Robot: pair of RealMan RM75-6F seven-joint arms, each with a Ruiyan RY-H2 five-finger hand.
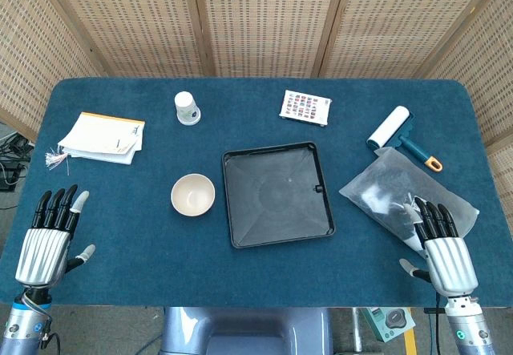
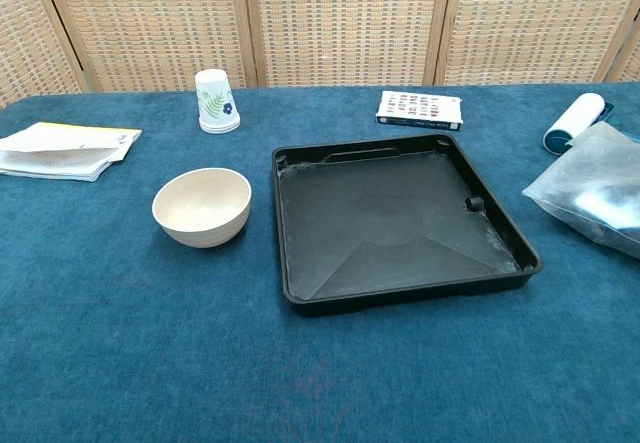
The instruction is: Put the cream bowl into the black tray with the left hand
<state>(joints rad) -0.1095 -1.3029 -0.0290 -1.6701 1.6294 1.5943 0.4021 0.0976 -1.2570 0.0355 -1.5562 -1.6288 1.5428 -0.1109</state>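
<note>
The cream bowl (image 1: 193, 194) (image 2: 202, 206) stands upright and empty on the blue table, just left of the black tray (image 1: 276, 225) (image 2: 400, 268). The square tray lies in the middle of the table with nothing in it. My left hand (image 1: 50, 239) rests at the front left edge, fingers straight and apart, holding nothing, well left of the bowl. My right hand (image 1: 444, 249) sits at the front right edge, fingers extended, empty. Neither hand shows in the chest view.
An upturned paper cup (image 1: 187, 108) (image 2: 216, 101) stands behind the bowl. A stack of papers (image 1: 103, 137) lies at the left, a small box (image 1: 305, 107) at the back, a lint roller (image 1: 398, 133) and a plastic bag (image 1: 401, 195) at the right.
</note>
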